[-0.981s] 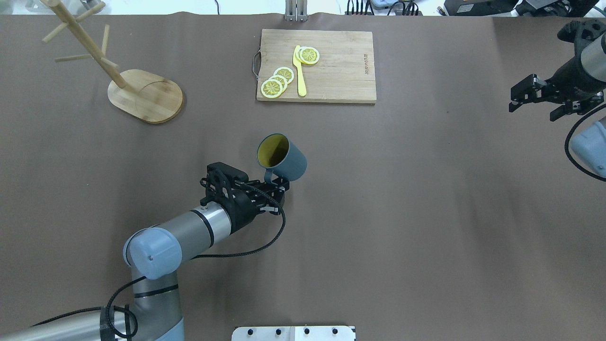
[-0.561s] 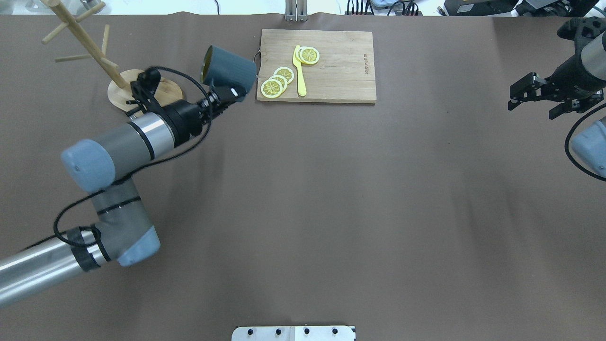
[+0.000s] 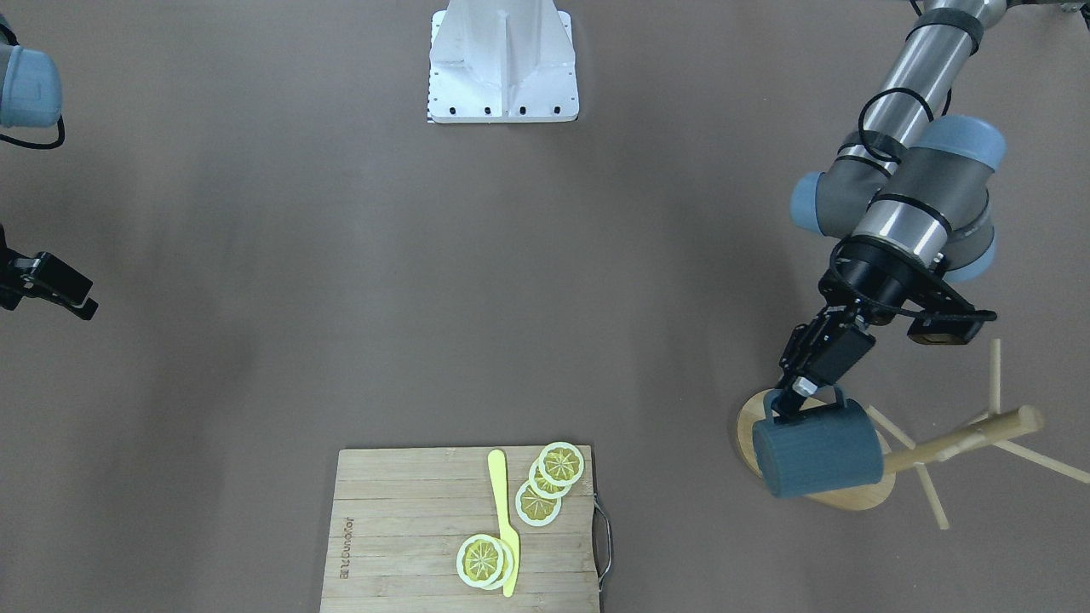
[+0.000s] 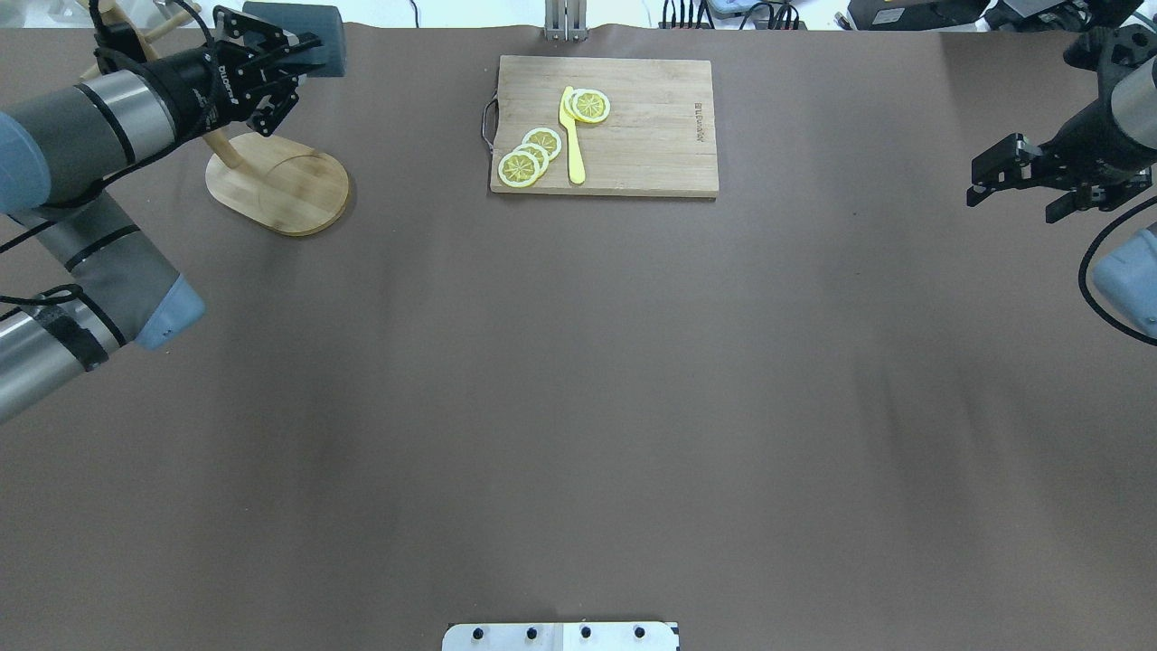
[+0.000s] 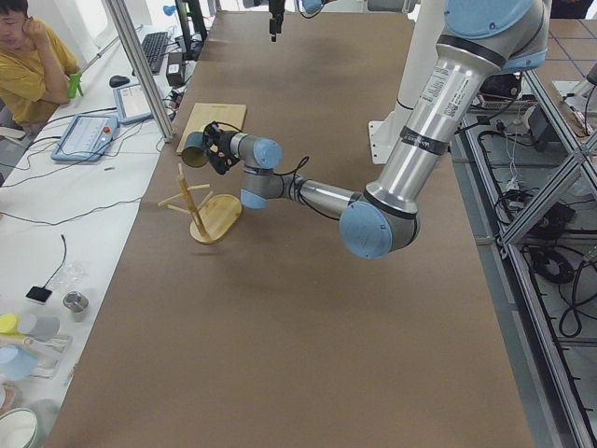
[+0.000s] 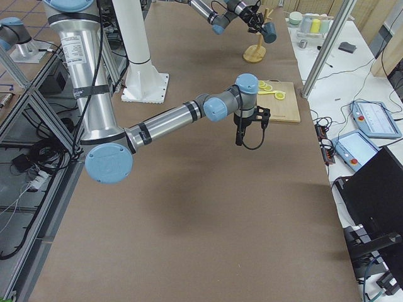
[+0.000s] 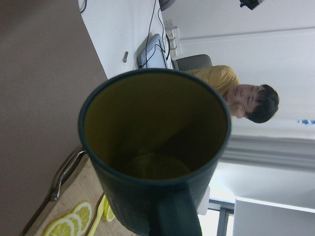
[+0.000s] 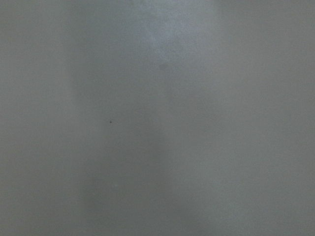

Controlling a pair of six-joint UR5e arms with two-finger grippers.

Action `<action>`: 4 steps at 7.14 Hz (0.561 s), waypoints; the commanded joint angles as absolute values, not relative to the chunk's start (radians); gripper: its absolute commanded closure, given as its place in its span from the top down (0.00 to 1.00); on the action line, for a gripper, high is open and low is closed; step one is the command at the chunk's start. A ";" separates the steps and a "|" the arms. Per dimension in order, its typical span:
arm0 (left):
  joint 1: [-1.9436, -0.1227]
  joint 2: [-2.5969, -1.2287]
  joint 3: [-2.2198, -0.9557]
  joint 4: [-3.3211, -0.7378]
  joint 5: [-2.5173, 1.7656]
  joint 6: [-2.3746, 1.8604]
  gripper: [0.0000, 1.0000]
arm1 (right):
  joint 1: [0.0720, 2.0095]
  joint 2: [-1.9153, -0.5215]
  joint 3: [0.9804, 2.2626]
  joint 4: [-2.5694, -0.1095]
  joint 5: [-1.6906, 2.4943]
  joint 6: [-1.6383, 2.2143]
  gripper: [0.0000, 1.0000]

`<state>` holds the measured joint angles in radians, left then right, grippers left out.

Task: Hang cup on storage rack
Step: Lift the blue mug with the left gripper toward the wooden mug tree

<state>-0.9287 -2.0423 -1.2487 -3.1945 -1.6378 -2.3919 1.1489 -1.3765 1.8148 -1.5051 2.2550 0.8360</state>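
Observation:
The dark slate-blue cup [image 3: 817, 460] hangs on its side in my left gripper [image 3: 790, 402], which is shut on its handle. It is in the air over the oval base of the bamboo storage rack [image 3: 954, 443], close beside the central post and pegs. I cannot tell whether it touches a peg. In the overhead view the cup [image 4: 312, 36] is at the table's far left edge, with the left gripper [image 4: 294, 59] above the rack [image 4: 280, 185]. The left wrist view looks into the cup's yellow inside [image 7: 152, 147]. My right gripper [image 4: 1011, 210] is open and empty, far to the right.
A rectangular wooden cutting board [image 4: 651, 127] with lemon slices [image 4: 529, 158] and a yellow knife [image 4: 572, 136] lies at the far middle. A person [image 5: 33, 56] sits beyond the table's far edge. The right wrist view shows only brown table surface.
My left arm has carried the cup from the table's middle to the far left, up beside the rack's post. The right gripper has stayed where it was.

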 commanded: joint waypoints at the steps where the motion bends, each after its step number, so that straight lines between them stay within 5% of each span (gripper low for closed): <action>1: -0.977 -2.057 -1.204 -3.272 -1.626 -2.595 0.00 | 1.149 -1.367 1.812 -1.506 2.255 0.836 0.99; 4: -0.980 -2.054 -1.149 -3.411 -1.530 -2.823 0.00 | 1.147 -1.367 1.807 -1.505 2.250 0.842 0.99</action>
<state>-0.9778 -2.0555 -1.1712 -3.3542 -1.5743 -2.7079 1.1486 -1.3671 1.8087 -1.5057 2.2516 0.8374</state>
